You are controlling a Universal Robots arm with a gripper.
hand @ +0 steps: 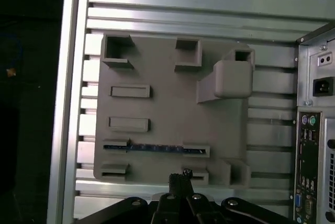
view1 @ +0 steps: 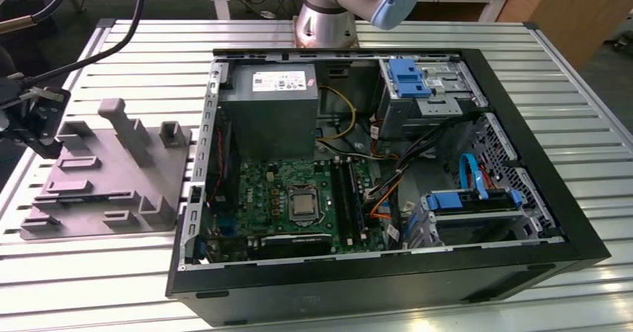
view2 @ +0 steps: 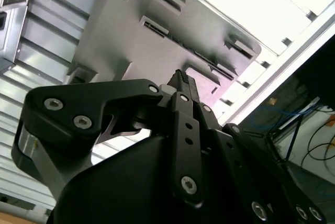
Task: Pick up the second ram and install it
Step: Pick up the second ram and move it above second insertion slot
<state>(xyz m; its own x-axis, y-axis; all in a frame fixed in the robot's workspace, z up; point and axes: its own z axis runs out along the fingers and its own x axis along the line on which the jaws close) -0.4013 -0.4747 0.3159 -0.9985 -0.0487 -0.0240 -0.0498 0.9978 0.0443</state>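
1. End effector (hand: pixel 180 178) points down over grey fixture tray (hand: pixel 172 93) on worktop (hand: pixel 209 4), fingers together, holding nothing.
2. Tray slot holds second ram (hand: pixel 157 148) edge-up, near end effector, not touching.

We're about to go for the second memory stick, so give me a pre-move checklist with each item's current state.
1. The second ram seated in the grey fixture tray: ok, it stands on edge between two blocks.
2. Nothing lying over the second ram: ok.
3. The hand at the second ram: not ok, it hovers by the tray's edge, apart from the stick.
4. The computer case open: ok, the motherboard is exposed.
5. A free memory slot on the motherboard: cannot tell.
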